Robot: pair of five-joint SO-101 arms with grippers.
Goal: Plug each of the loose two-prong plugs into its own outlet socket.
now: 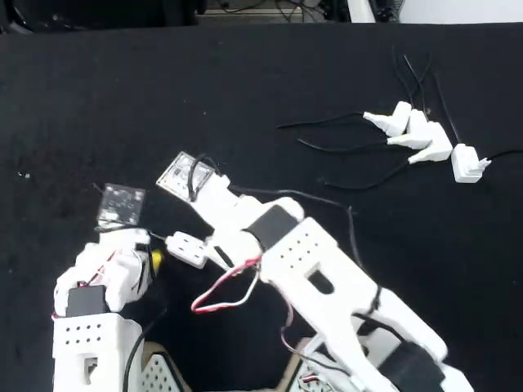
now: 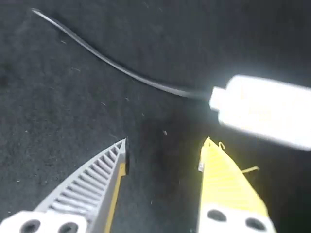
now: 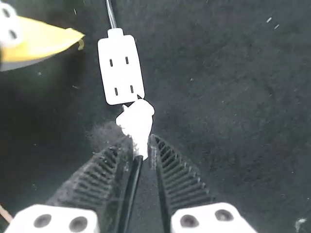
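Outlet block (image 3: 120,70) lies flat on the black table (image 1: 245,90), slots facing up. The plug (image 3: 136,121) touches the block's end and is not over any slot pair. You likely need to lift, tip the prongs down over one pair, and press straight. Your right gripper (image 3: 141,141) pinches the plug's rear and cord. Your left gripper (image 2: 165,141) is spread wide and empty just beside the block, so brace with it. Spare plugs (image 1: 417,135) lie close together.
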